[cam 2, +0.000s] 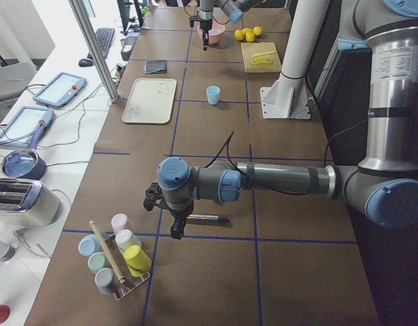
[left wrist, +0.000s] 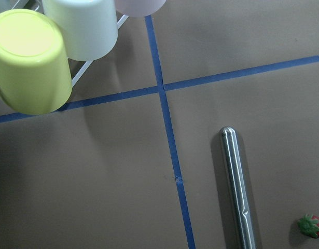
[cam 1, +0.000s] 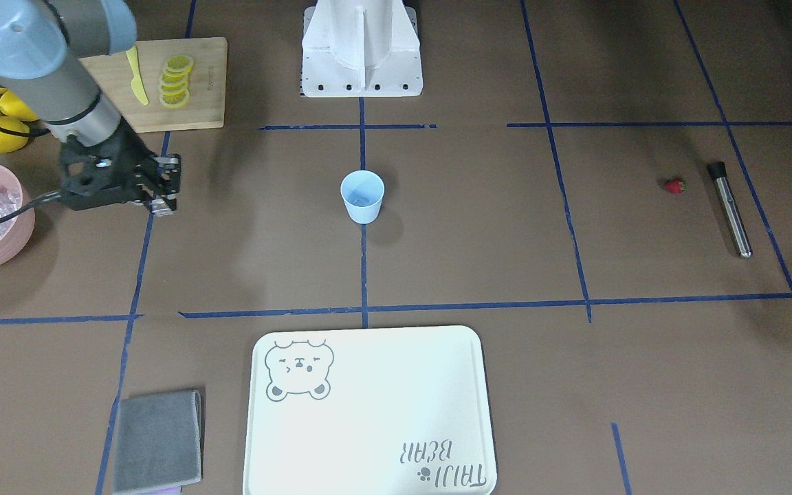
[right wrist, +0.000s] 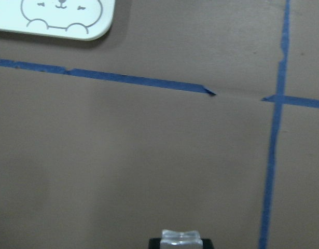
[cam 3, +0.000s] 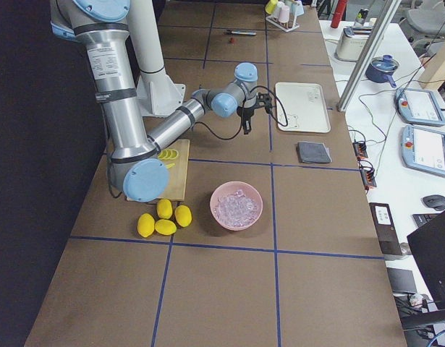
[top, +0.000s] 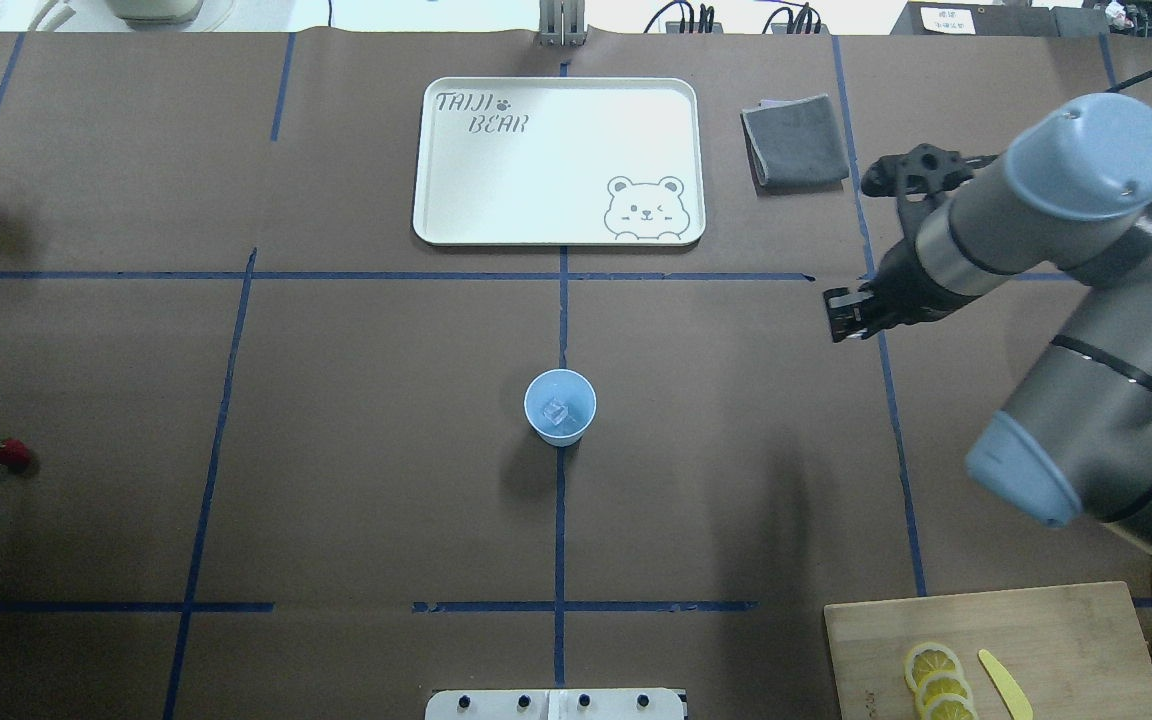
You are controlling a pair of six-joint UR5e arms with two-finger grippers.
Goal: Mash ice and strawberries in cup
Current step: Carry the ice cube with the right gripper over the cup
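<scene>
Right gripper is seen clamped narrowly on an ice cube, at the cup's three o'clock overhead. Left gripper: its opening can't be told.

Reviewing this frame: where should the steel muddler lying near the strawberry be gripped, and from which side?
Take the muddler mid-shaft, with the left tool coming straight down and closing across its narrow width. It is a slim round rod lying flat on the table, and the strawberry lies clear of it beside the black end.
</scene>
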